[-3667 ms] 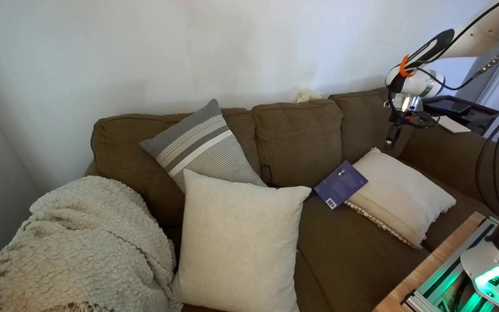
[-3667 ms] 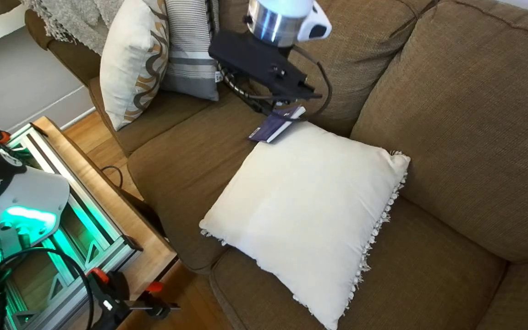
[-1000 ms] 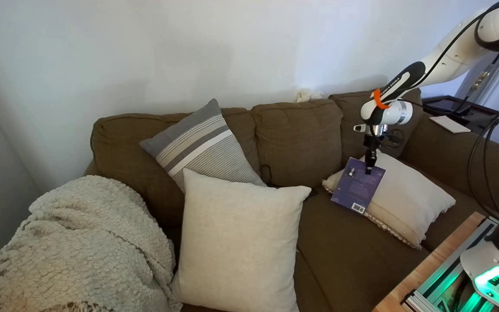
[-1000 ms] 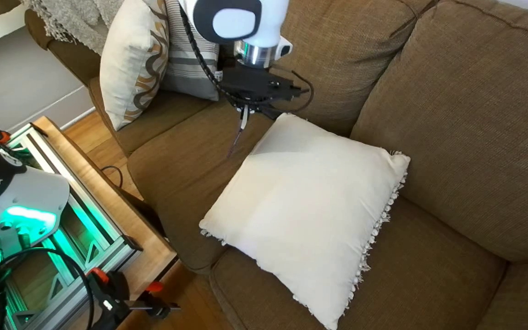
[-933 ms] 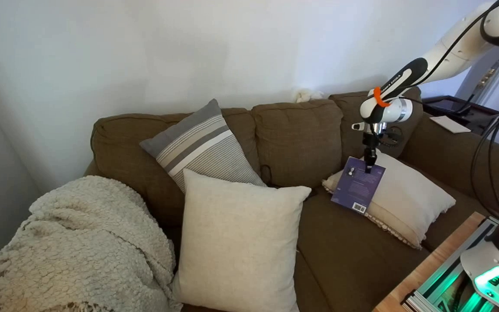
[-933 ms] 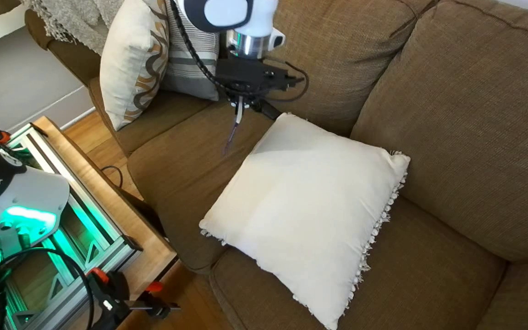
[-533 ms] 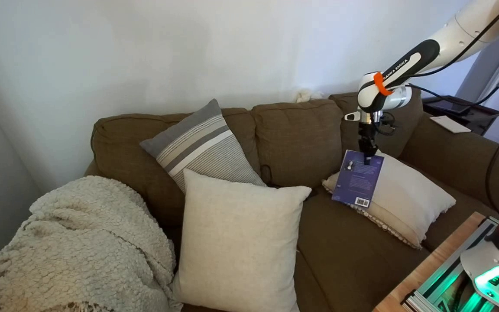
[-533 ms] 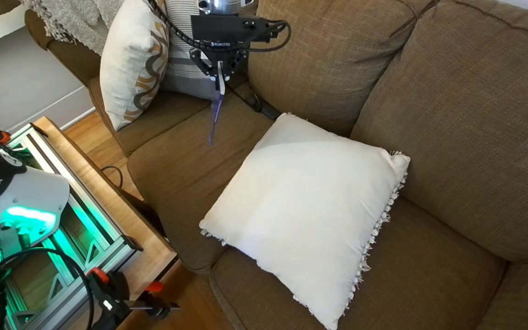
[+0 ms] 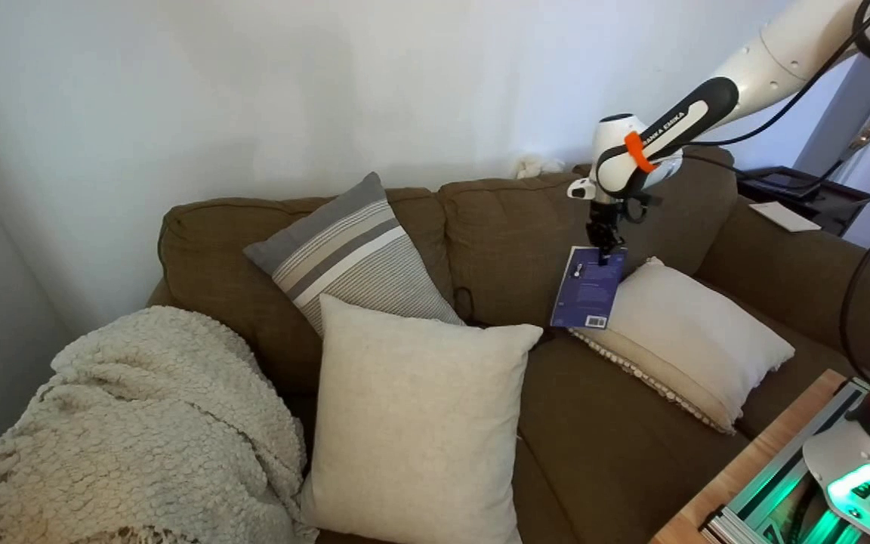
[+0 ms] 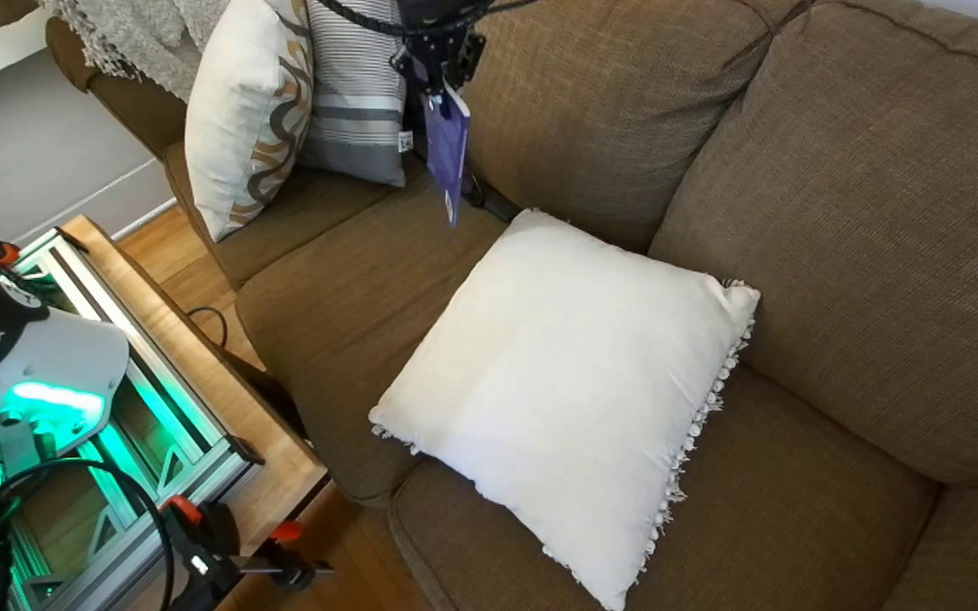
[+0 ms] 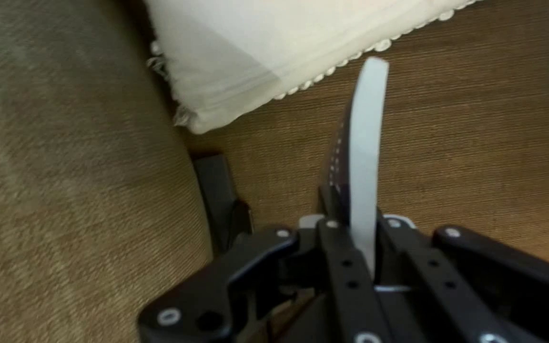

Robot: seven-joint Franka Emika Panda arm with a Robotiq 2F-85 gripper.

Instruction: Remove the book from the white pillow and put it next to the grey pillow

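The claw (image 11: 358,212) has the book (image 9: 587,291) clamped near its top end, and the book is dangling in mid-air, right of centre in the frame. Going by the wrist view it's off the white pillow (image 10: 574,390), so I'd call this the carry.

What I'd do: swing left across the frame and stay high, because the big cream cushion (image 9: 420,423) leans in front of the grey pillow (image 9: 363,264) and could snag a hanging cover. Aim for the brown seat (image 10: 345,263) right beside the grey one. Bottom edge down first, tip it flat, then let go. Held at one end like that it'll probably swing, so go easy. Also mind the dark thing (image 11: 217,190) near the pillow corner, no clue what it is.

Vs half a second ago: in an exterior view the claw (image 9: 603,257) and book are further up and left, and in an exterior view the book (image 10: 448,157) was nearly edge-on but now shows its face. In the oldest shots it lay over the white pillow's edge, not lifted. Pillows haven't budged.
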